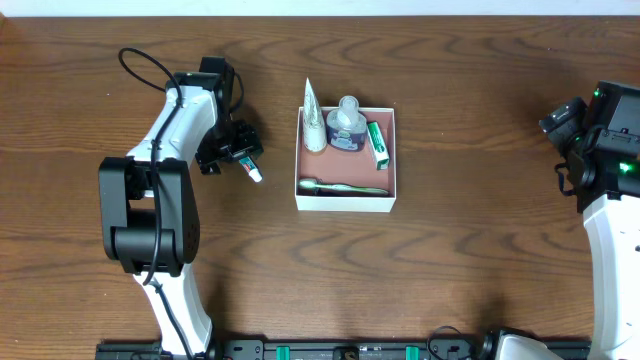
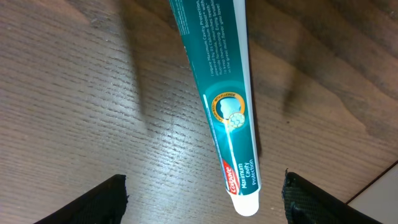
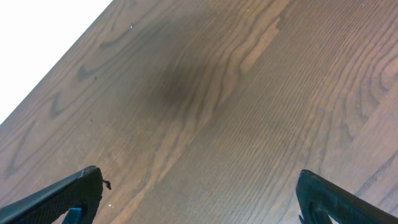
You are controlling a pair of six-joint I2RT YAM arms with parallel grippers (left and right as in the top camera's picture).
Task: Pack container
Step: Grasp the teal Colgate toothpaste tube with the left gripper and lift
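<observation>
Inside the container [image 1: 346, 208]: toothbrush [image 1: 343, 186], bottle [image 1: 347, 128], white tube [image 1: 313, 125].

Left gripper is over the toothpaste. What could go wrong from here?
1. The toothpaste tube lies slanted between the open fingers of the left gripper, only its cap end near them; a grip there could let it swing or slip.
2. The container already holds a bottle, a white tube, a green item and a toothbrush; little bare floor is left, so the toothpaste may land on them or overhang a wall.
</observation>
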